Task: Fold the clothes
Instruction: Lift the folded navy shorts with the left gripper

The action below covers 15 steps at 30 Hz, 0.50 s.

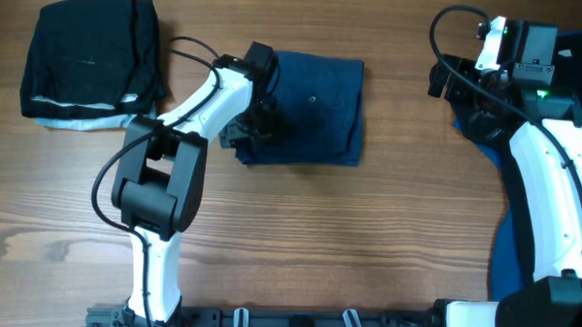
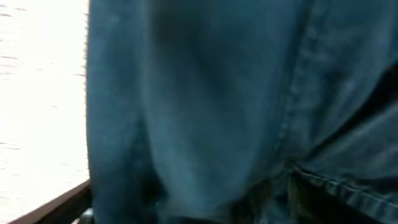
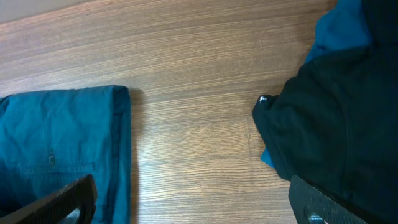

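The dark navy-blue shorts [image 1: 317, 106] lie folded into a rectangle at the table's middle back. My left gripper [image 1: 256, 125] is down on their left edge. The left wrist view is filled with navy fabric [image 2: 236, 106], which partly hides the jaws. My right gripper [image 1: 459, 87] is at the back right, open and empty. In the right wrist view it [image 3: 193, 202] hovers over bare wood. The shorts' edge [image 3: 62, 143] is on its left and a black garment [image 3: 336, 124] on its right.
A folded black garment [image 1: 91, 55] lies on pale blue fabric [image 1: 74, 123] at the back left. A pile of royal-blue and dark clothes [image 1: 506, 254] lies under the right arm along the right edge. The table [image 1: 346, 243] is wood.
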Each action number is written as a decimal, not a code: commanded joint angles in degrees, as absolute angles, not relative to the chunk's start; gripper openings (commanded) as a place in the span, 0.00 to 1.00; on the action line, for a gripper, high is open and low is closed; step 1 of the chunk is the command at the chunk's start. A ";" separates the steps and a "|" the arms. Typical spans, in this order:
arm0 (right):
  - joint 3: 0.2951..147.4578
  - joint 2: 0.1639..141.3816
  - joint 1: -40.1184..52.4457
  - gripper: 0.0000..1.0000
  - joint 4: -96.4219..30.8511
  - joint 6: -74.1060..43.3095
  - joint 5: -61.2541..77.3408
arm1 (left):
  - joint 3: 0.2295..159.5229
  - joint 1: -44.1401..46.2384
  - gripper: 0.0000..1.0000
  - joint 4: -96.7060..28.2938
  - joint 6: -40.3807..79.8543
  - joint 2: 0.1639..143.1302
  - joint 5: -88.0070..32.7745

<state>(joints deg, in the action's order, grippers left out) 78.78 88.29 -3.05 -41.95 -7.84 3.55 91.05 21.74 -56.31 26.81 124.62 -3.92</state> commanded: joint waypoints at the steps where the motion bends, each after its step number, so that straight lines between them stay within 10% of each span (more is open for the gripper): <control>1: 78.30 88.95 -2.76 1.00 -41.63 -7.64 2.52 | 90.52 23.27 0.81 -56.10 26.37 127.15 -5.32; 15: 78.30 88.95 -2.76 1.00 -41.63 -7.64 2.55 | 90.52 23.24 0.15 -56.10 26.11 127.15 -4.84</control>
